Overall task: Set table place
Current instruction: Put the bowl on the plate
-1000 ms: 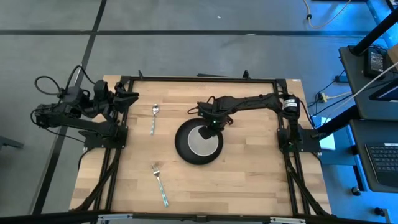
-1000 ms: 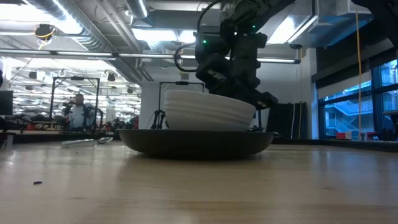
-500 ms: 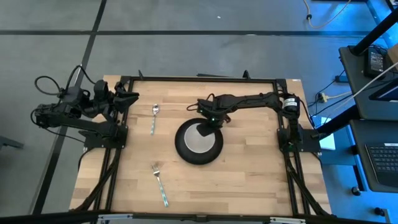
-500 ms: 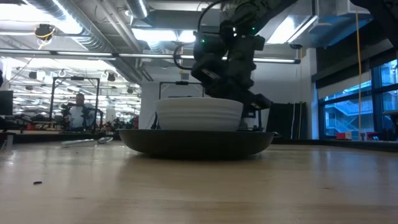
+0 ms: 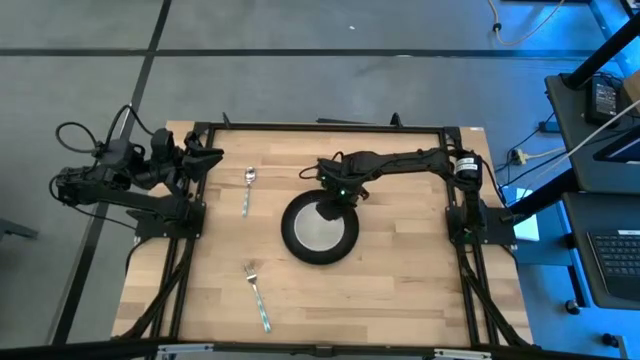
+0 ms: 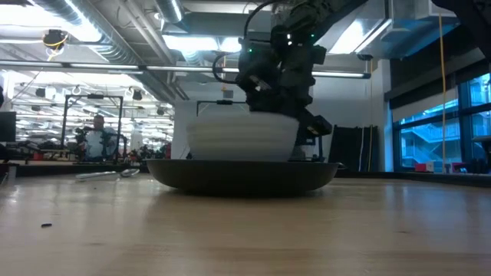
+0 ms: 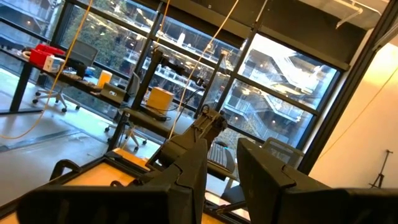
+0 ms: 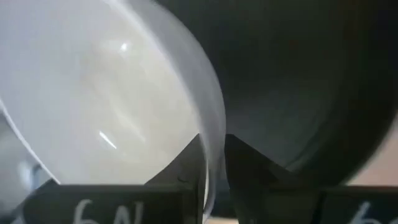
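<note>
Bowl [image 5: 320,231]: seated on plate [image 5: 296,244], rim released by right gripper [image 5: 334,196]; fingers parted slightly before lifting. Left gripper [image 5: 205,156]: parked beyond plate, narrowly parted

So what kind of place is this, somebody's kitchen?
Not a kitchen; more likely a robotics lab or workshop. The low view shows exposed ceiling ducts and a person at distant benches. The left wrist view shows big windows and desks with equipment.
</note>
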You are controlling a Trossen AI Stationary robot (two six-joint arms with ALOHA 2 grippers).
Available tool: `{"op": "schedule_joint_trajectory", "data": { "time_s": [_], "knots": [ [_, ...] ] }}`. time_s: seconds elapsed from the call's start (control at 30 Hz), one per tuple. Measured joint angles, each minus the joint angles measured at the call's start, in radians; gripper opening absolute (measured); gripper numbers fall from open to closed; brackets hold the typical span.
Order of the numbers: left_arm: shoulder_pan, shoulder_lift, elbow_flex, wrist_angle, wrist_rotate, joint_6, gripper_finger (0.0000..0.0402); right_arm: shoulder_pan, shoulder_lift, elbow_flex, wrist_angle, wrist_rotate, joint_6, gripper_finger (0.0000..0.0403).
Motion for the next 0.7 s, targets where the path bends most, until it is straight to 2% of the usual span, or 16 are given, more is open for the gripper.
{"op": "schedule_joint_trajectory", "data": {
  "time_s": [0.1, 0.4, 0.7],
  "knots": [
    [0.000, 0.000, 0.000, 0.000, 0.000, 0.000, 0.0082, -0.004, 0.000, 0.000, -0.004, -0.041, -0.028, 0.0059],
    [0.000, 0.000, 0.000, 0.000, 0.000, 0.000, 0.0082, -0.008, 0.000, 0.000, 0.001, 0.062, -0.030, 0.0059],
    [0.000, 0.000, 0.000, 0.000, 0.000, 0.000, 0.0082, -0.011, 0.000, 0.000, 0.001, 0.063, -0.038, 0.0059]
  ]
}}
